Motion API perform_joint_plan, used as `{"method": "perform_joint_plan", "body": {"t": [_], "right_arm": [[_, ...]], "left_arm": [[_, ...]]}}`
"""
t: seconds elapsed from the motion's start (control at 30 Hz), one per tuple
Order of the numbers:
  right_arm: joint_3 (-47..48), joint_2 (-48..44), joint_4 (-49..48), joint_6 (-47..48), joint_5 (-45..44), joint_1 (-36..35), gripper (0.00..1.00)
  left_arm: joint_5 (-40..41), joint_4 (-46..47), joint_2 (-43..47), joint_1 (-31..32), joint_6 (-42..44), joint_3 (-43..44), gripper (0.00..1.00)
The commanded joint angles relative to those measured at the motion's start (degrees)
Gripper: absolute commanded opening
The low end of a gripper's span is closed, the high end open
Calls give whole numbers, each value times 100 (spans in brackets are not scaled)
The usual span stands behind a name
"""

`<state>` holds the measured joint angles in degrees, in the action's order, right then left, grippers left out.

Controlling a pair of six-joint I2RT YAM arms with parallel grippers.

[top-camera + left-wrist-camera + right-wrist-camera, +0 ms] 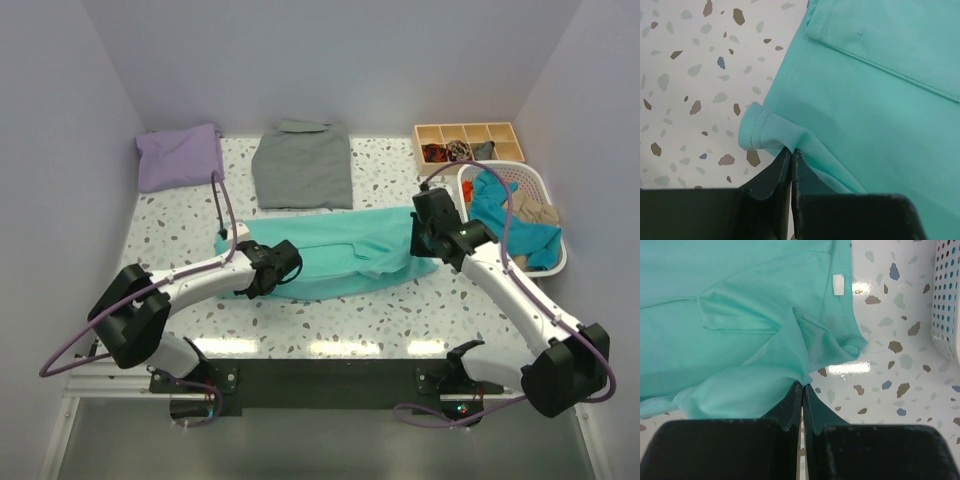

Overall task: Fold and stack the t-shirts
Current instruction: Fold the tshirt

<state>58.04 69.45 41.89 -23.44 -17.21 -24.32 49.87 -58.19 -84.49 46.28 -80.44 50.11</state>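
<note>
Both sets of fingers are closed on cloth. From above, the left fingers [262, 279] pinch the near-left edge of the teal shirt [335, 255], and the right fingers [420, 245] pinch its right end. The shirt lies stretched left to right across the middle of the table [170, 230]. Holding it at both ends looks like a way to keep it taut and flat for a fold. A purple shirt [180, 157] and a grey shirt [303, 165] sit folded along the far edge, apart from each other and not stacked. A basket [530, 175] of more clothes stands far right.

In the left wrist view, the left fingers [767, 182] are pressed together with only a hairline between them. A tuck of the teal shirt [865, 110] runs into their tips, and the rolled hem [752, 130] is just to the left. The rest of the shirt spreads away to the right, with bare table [685, 75] to the left.

In the right wrist view, the right fingers [790, 410] are likewise shut. Gathered folds of the teal shirt [715, 325] draw down to their tips. Its white label [838, 284] is farther off, and the basket [947, 300] is at the right edge.
</note>
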Motion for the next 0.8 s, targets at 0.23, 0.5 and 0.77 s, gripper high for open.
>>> {"method": "perform_joint_plan", "body": {"t": [0.23,0.5,0.77], "right_arm": [[-258,-1538,1329,-776,368,6,0],[-591,-2311,2077,-1215,693,-3,0],[-592,-2603,2737,-1549,123,-3,0]], "left_arm": [[85,731,125,-357,1478,201,4],[-556,792,626,-199,1514,-352,0],[-812,783,592,-32,1602,-449,0]]}}
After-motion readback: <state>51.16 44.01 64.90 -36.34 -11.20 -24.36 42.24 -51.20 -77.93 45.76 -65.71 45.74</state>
